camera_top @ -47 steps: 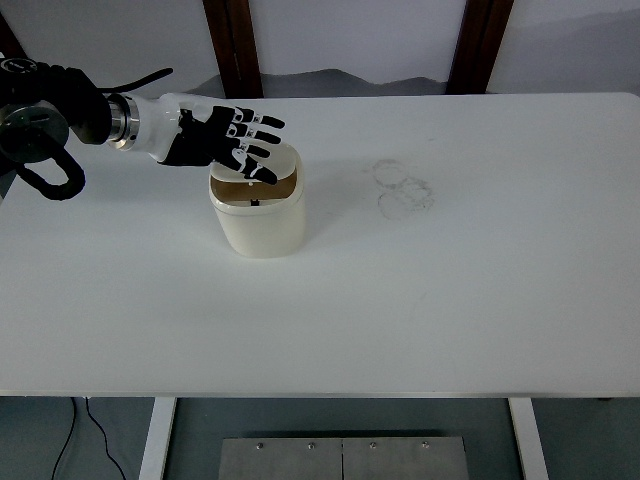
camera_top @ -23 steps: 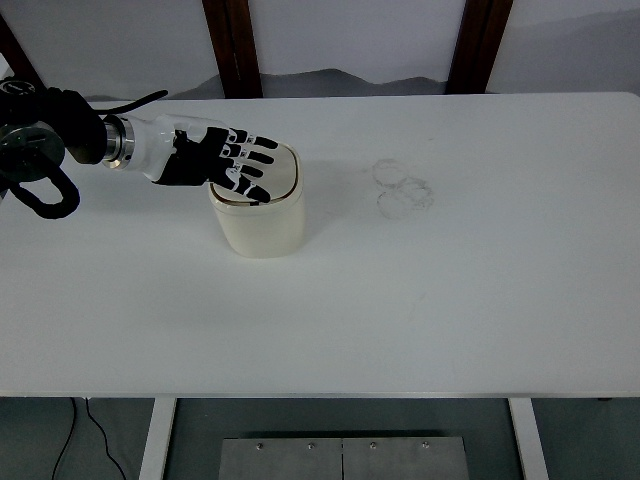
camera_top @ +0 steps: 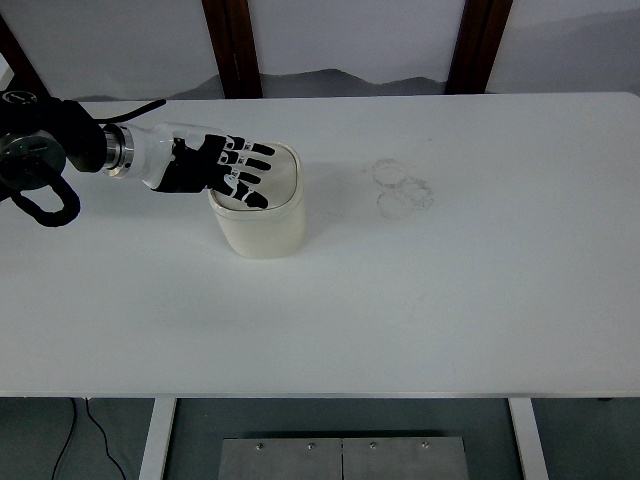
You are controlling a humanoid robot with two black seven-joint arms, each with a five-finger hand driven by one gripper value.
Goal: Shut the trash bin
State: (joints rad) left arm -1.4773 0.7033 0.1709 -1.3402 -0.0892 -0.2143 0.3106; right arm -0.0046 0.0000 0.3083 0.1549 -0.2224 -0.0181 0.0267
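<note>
A small cream trash bin (camera_top: 262, 225) stands left of the table's middle. Its swing lid (camera_top: 283, 171) lies flat in the rim, and no dark opening shows. My left hand (camera_top: 235, 170) comes in from the left edge and rests flat on the lid's left part, fingers spread and pointing right. It grasps nothing. The hand covers the left half of the lid. The right arm does not show.
The white table (camera_top: 420, 300) stretches wide to the right and front of the bin. Faint ring marks (camera_top: 400, 190) stain the top to the bin's right. Two dark wooden posts (camera_top: 232, 45) stand behind the far edge.
The hand came down from above the bin onto its lid. The lid, tilted open with a dark gap a second ago, now lies flat. The hand slid slightly left.
</note>
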